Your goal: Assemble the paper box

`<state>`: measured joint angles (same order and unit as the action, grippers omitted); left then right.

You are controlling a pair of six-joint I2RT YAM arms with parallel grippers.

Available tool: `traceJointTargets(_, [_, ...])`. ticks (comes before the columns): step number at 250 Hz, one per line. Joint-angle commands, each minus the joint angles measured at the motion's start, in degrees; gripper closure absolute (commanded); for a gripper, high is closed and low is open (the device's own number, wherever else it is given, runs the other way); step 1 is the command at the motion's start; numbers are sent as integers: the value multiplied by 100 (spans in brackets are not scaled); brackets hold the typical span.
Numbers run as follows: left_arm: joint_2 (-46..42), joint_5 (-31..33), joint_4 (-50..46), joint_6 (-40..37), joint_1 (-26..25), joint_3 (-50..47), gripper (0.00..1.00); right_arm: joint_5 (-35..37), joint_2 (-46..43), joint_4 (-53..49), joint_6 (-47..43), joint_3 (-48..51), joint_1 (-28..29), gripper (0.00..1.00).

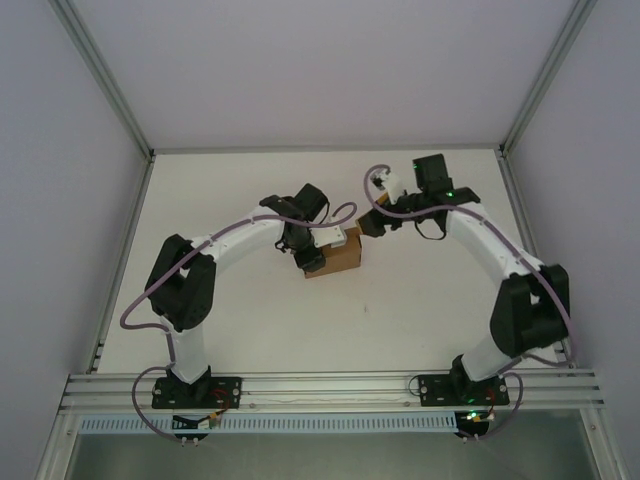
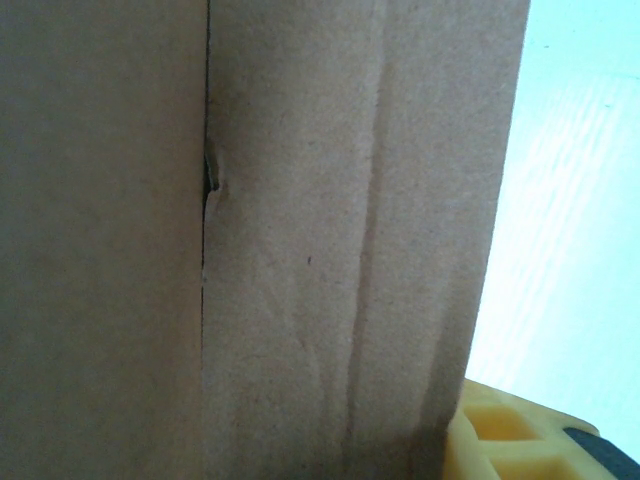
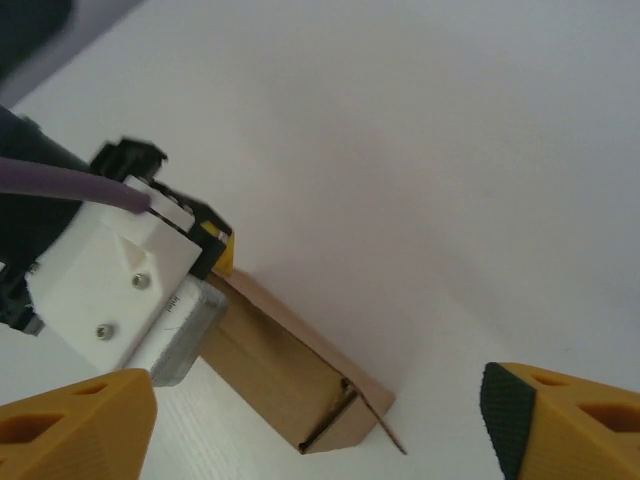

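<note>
Your left hand looks closed on the small brown cardboard box, gripping a wall. In its wrist view cardboard runs between the fingers, with one yellow finger showing beside the panel's edge.

The box lies on the white surface, and its long axis runs from the left hand's grip straight toward your right hand.

The right hand is open with its fingers spread wide, holding nothing. It hovers just off the box's free end, angled down at it. That end isn't closed yet: a loose flap stands ajar, dead ahead between the right fingers.

My read is that the right hand is the free one and should close that flap while the left braces.
</note>
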<state>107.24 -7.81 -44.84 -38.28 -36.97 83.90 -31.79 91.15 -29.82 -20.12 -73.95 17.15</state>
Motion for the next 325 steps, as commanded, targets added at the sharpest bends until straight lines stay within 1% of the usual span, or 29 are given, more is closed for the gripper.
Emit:
traceJointTargets(1, [82, 187, -5, 84, 10, 23, 64, 245, 375, -1021, -740, -443, 78, 20])
traceJointTargets(12, [119, 201, -69, 104, 11, 66, 63, 282, 490, -1065, -810, -509, 95, 23])
traceJointTargets(50, [183, 203, -147, 136, 6, 114, 63, 367, 727, -1321, -954, -743, 182, 40])
traceJointTargets(86, [109, 126, -112, 146, 3, 88, 63, 503, 797, -1385, -1039, -754, 269, 41])
traceJointTargets(127, [27, 68, -117, 104, 5, 75, 63, 938, 877, -988, -959, -721, 386, 43])
traceJointTargets(149, [15, 16, -135, 83, -1, 75, 64, 1058, 1021, -912, -935, -811, 395, 44])
traceJointTargets(167, [15, -7, -165, 81, 5, 94, 64, 1005, 1123, -947, -965, -897, 399, 49])
traceJointTargets(180, [33, -3, -167, 83, -3, 105, 64, 922, 1145, -930, -949, -919, 412, 57])
traceJointTargets(203, [74, 6, -166, 93, -3, 123, 64, 766, 1106, -827, -907, -860, 474, 66])
traceJointTargets(217, [105, -12, -191, 110, -3, 144, 64, 726, 1072, -831, -869, -845, 522, 67])
traceJointTargets(232, [129, -18, -186, 123, -3, 158, 64, 753, 1024, -790, -782, -807, 553, 72])
traceJointTargets(266, [130, -41, -183, 124, -18, 141, 64, 934, 884, -796, -677, -701, 574, 76])
traceJointTargets(278, [130, -35, -192, 136, -3, 144, 64, 985, 871, -841, -618, -703, 575, 81])
traceJointTargets(296, [147, -22, -208, 153, -3, 167, 64, 947, 859, -851, -493, -707, 589, 91])
traceJointTargets(316, [183, -14, -196, 188, -10, 196, 64, 910, 847, -931, -228, -769, 660, 92])
traceJointTargets(325, [208, -9, -194, 205, -8, 214, 64, 1008, 807, -905, -18, -785, 708, 92])
